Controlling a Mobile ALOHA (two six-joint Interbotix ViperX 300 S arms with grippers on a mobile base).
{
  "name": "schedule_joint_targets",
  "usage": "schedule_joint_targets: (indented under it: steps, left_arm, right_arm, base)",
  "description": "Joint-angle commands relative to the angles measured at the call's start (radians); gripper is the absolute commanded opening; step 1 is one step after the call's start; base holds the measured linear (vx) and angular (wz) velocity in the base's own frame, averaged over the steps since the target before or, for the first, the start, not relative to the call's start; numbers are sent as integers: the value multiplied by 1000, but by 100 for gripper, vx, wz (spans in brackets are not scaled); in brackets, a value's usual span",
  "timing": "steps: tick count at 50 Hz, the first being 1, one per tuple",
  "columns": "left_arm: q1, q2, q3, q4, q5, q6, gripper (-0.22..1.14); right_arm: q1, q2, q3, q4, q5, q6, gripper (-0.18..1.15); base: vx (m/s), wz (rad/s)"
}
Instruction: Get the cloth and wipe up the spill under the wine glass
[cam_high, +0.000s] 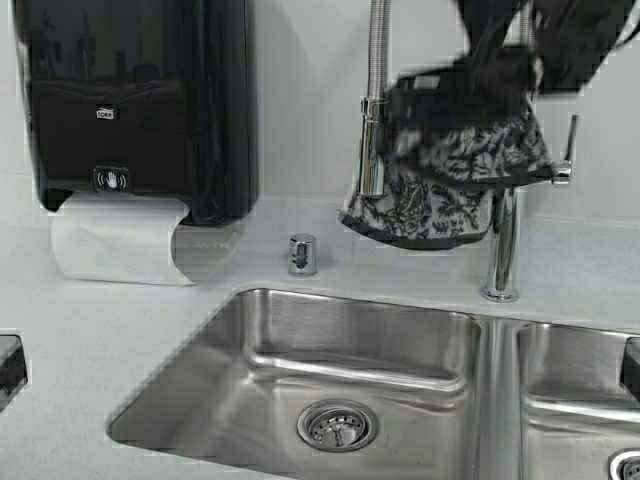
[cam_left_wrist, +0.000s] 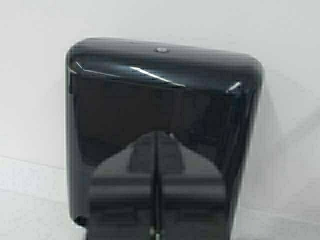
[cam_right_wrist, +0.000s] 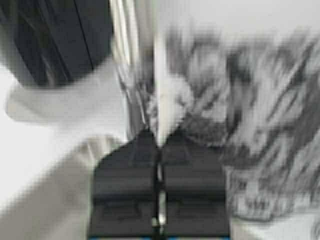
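The cloth (cam_high: 440, 190), dark grey-and-white with a floral pattern, hangs bunched by the tap above the counter. My right gripper (cam_high: 445, 100) is at its top, shut on the cloth. In the right wrist view the fingers (cam_right_wrist: 132, 165) are closed with a pale strip of the cloth (cam_right_wrist: 260, 115) pinched between them. My left gripper (cam_left_wrist: 156, 137) is shut and empty, facing the black paper towel dispenser (cam_left_wrist: 165, 100). The wine glass and the spill are out of view.
A tall steel tap (cam_high: 500, 250) with a spring hose (cam_high: 375, 120) stands behind a double steel sink (cam_high: 330, 340). The dispenser (cam_high: 130, 100) hangs on the wall at the left with white paper towel (cam_high: 115, 245) below it. A small steel cap (cam_high: 302, 254) sits on the counter.
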Motion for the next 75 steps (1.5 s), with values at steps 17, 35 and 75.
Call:
schedule_joint_targets:
  steps: [17,35,75]
  left_arm:
    - [0,17,-5,3,-5,3,2]
    - [0,17,-2,3,-3,3,2]
    - [0,12,-5,-2,-2,-14,2]
  right_arm:
    - [38,-314,-193,-26,341,-2,7]
    - [97,-368,-328,-51,360,-2,7]
    - [282,-785,-256,-44,580,12,7]
  base:
    - [-5,0]
    - [-14,-2]
    - [-10,20]
